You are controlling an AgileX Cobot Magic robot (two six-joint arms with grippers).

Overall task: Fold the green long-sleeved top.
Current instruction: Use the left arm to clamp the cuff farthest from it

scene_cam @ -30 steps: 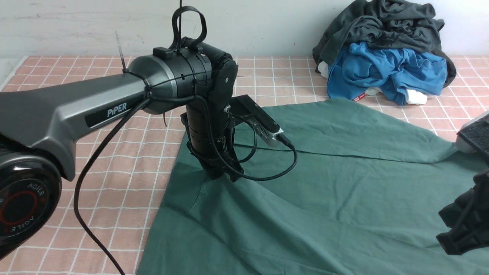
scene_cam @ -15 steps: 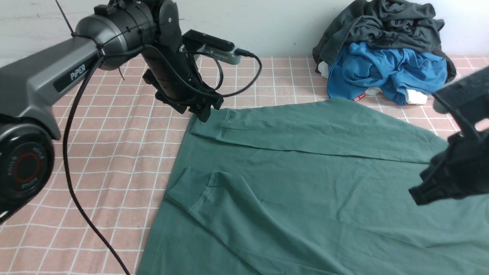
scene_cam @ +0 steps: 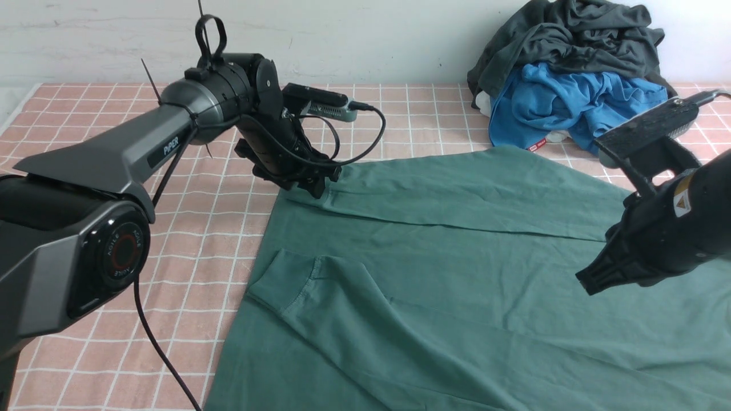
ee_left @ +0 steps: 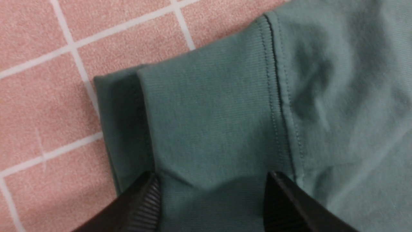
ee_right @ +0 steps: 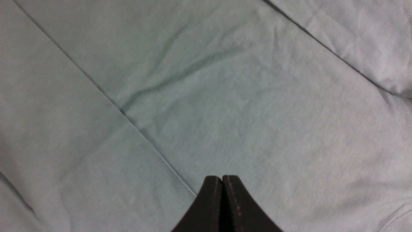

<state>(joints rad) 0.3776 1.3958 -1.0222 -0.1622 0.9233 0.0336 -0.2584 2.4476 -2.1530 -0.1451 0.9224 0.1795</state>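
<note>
The green long-sleeved top [scene_cam: 457, 274] lies spread flat over the middle and right of the table. Both sleeves are laid across its body. The far sleeve's cuff [scene_cam: 308, 198] and the near sleeve's cuff [scene_cam: 280, 279] end near the top's left edge. My left gripper [scene_cam: 317, 185] is open and low over the far cuff. In the left wrist view its fingers stand apart on either side of that ribbed cuff [ee_left: 206, 122]. My right gripper [scene_cam: 588, 282] is shut and empty, hovering above the top's right part [ee_right: 225, 96].
A heap of clothes sits at the back right against the wall: a dark grey garment [scene_cam: 577, 34] over a bright blue one [scene_cam: 577, 103]. Pink checked cloth [scene_cam: 188, 228] covers the table left of the top.
My left gripper opened, let go of the near sleeve's cuff, came down and moved back to the far cuff. My right arm moved back and inward over the top.
</note>
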